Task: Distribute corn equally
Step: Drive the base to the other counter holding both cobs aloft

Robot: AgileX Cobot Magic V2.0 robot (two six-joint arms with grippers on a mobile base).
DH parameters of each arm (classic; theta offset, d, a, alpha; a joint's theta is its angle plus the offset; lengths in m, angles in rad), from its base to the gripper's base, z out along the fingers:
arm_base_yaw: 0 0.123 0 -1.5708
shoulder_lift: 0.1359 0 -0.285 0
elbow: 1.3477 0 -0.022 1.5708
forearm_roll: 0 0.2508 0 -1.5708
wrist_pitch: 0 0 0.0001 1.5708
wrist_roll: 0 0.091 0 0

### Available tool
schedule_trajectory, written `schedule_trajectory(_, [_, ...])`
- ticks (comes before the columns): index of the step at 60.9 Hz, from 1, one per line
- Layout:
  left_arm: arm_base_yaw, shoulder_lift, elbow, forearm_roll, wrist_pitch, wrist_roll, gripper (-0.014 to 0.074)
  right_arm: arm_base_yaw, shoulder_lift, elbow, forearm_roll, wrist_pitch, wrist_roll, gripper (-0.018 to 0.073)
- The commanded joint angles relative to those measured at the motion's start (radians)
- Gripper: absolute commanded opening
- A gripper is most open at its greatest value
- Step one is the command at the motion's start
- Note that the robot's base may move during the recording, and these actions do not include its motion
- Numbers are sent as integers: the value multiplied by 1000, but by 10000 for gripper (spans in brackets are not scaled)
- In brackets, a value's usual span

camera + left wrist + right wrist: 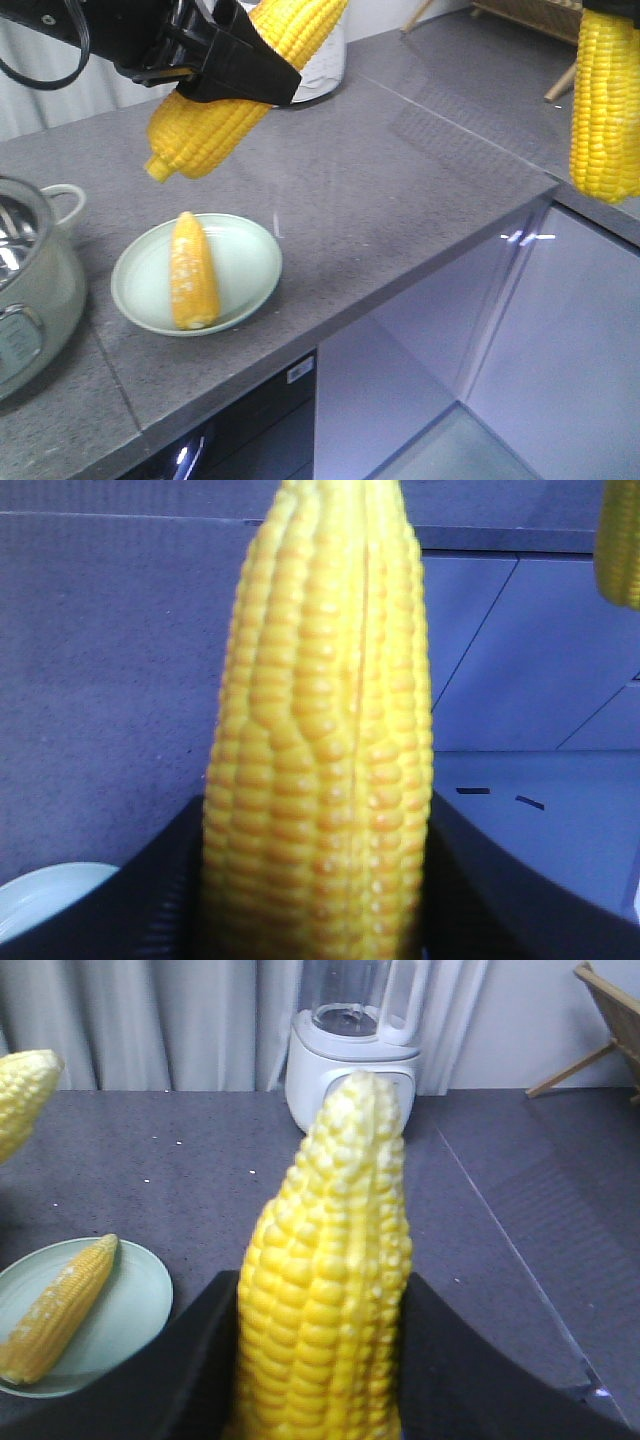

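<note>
L hand [235, 68] is clamped on a cob [205, 130], fingers on both sides around mid-length. The cob is tilted, tip down-left, and sits in the air above the far side of the green plate [250, 262]. R hand [320, 1360] is likewise closed tight round a 2nd cob [330, 1240], which hangs upright, well off to the right and, as far as I can tell, out past the table [400, 180] edge. A 3rd cob [192, 270] lies lengthwise on the plate, near the centre. So the corn is 1 plated, 2 airborne.

Risks, imo:
- Only one plate is in view. If both held cobs go there, the split isn't equal, so a 2nd dish is needed, and none is seen.
- If L lets go from this height, the cob could bounce or roll off the shallow plate, or knock the plated cob out. Cobs are round, tapered and slick.
- If the R grip slips where it hangs, that cob prob. misses the table altogether.
- The pot [30, 290] is near the plate's left, so a wide L swing could clip it.
</note>
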Motion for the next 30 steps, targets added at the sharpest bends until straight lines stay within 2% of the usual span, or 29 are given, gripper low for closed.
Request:
schedule_trajectory(1, [0,-34,-27,-38,-56,-8,-6,-4,-16,-28,11,-74,-3,-5])
schedule_trajectory(30, [0,-34,-27,-38,-56,-8,-6,-4,-16,-28,11,-74,-3,-5])
